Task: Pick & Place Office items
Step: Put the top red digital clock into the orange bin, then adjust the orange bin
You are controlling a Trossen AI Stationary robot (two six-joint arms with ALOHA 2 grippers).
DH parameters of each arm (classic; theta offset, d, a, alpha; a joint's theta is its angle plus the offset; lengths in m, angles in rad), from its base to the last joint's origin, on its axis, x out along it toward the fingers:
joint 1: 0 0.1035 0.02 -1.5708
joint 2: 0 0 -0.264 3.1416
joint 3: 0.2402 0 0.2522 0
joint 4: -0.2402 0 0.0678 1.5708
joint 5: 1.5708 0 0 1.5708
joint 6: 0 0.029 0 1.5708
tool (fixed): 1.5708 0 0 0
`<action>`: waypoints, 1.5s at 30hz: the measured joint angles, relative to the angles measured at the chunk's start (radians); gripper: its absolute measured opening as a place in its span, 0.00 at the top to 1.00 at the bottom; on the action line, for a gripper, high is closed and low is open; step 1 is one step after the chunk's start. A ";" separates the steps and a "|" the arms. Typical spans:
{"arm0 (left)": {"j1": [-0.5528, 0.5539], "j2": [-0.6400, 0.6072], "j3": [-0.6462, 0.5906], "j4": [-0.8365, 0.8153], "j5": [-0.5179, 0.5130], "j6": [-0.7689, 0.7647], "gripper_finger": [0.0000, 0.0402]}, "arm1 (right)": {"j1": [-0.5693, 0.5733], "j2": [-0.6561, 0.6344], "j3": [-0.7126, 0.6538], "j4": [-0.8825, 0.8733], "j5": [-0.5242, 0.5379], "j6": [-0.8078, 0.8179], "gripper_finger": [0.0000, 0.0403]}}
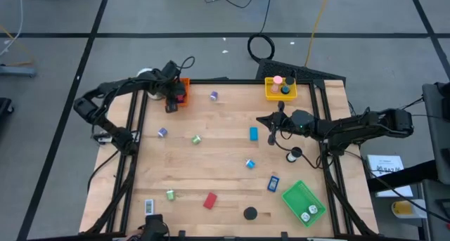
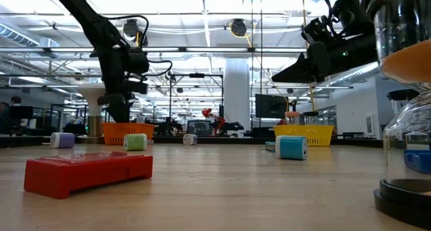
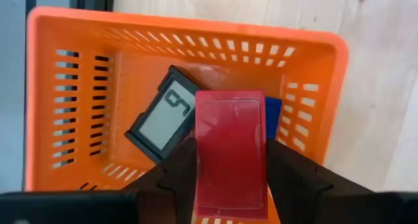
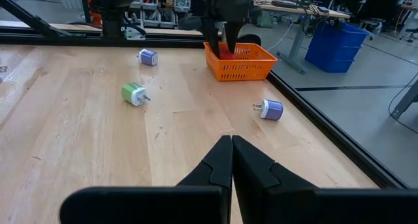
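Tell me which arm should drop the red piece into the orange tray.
Left. Its claw is shut on the red piece, directly above the orange tray, which already holds a black-and-white piece. The right claw is shut, empty, and away from that tray over bare table.

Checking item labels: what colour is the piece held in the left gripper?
Red piece, clearest in the left wrist view.

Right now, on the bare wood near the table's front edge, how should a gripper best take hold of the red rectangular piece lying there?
The red piece lies flat, a low slab with a long and a short side, slightly angled to the table edge. Come straight down from above and close across its shorter width, with fingers turned to match its angle. It lies apart from other things, so the fingers have room.
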 joint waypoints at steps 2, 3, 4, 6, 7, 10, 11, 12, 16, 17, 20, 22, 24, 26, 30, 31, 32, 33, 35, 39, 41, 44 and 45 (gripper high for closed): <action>0.000 0.011 -0.008 0.021 -0.001 0.004 0.62 | 0.000 0.000 0.000 0.000 0.000 0.000 1.00; 0.000 0.015 -0.011 0.024 -0.001 0.004 0.62 | 0.000 0.000 0.000 0.000 0.000 0.000 1.00; 0.000 0.017 -0.014 0.027 -0.001 0.005 0.62 | 0.000 0.000 0.000 -0.001 0.000 0.000 1.00; 0.000 0.017 -0.016 0.028 -0.003 0.004 0.62 | 0.000 0.000 0.000 -0.003 0.000 0.000 1.00; -0.001 0.017 -0.016 0.031 -0.003 -0.007 0.62 | 0.000 0.000 0.000 -0.003 0.000 0.000 1.00; -0.001 0.017 -0.016 0.044 -0.018 -0.061 0.61 | 0.000 0.000 0.000 -0.003 0.000 0.000 1.00; -0.001 0.017 -0.016 0.054 -0.032 -0.072 0.61 | 0.000 0.000 0.000 -0.003 0.000 0.000 1.00; -0.001 0.017 -0.016 0.058 -0.040 -0.080 0.60 | 0.000 0.000 0.000 -0.004 0.000 0.000 1.00; -0.009 0.017 -0.016 0.056 -0.048 -0.087 0.53 | 0.000 0.000 0.000 -0.007 0.000 0.000 1.00; -0.015 0.017 -0.016 0.058 -0.049 -0.088 0.50 | 0.000 0.000 0.000 -0.007 0.000 0.000 1.00; -0.035 0.016 -0.016 0.056 -0.058 -0.081 0.45 | 0.000 0.000 0.000 -0.007 0.000 0.000 1.00; -0.050 0.016 -0.016 0.057 -0.059 -0.076 0.44 | 0.000 0.000 0.000 -0.007 0.000 0.000 1.00; -0.067 0.016 -0.016 0.057 -0.060 -0.073 0.43 | 0.000 0.000 0.000 -0.009 0.000 0.000 1.00; -0.082 0.016 -0.016 0.055 -0.060 -0.067 0.45 | 0.000 0.000 0.000 -0.010 0.000 0.000 1.00; -0.100 0.016 -0.010 0.049 -0.075 -0.065 0.53 | 0.000 0.000 0.000 -0.010 0.000 0.000 1.00; -0.100 0.016 -0.005 0.048 -0.081 -0.073 0.56 | 0.000 0.000 0.000 -0.010 0.000 0.000 1.00; -0.098 0.016 0.002 0.048 -0.086 -0.079 0.59 | 0.000 0.000 0.000 -0.010 0.000 0.000 1.00; -0.095 0.016 0.008 0.047 -0.087 -0.084 0.62 | 0.000 0.000 0.000 -0.011 0.000 0.001 1.00; -0.092 0.016 0.018 0.043 -0.090 -0.092 0.68 | 0.000 0.000 0.000 -0.012 0.000 0.001 1.00; -0.084 0.016 0.029 0.038 -0.090 -0.093 0.79 | 0.000 0.000 0.000 -0.012 0.000 0.000 1.00; -0.084 0.016 0.031 0.031 -0.092 -0.094 0.84 | 0.000 0.000 0.000 -0.014 0.000 0.000 1.00; -0.095 0.016 0.031 -0.007 -0.095 -0.063 0.90 | 0.000 0.000 0.000 -0.018 0.000 0.000 1.00; -0.101 0.013 0.031 -0.024 -0.095 -0.050 0.92 | 0.000 0.000 0.000 -0.019 0.000 0.000 1.00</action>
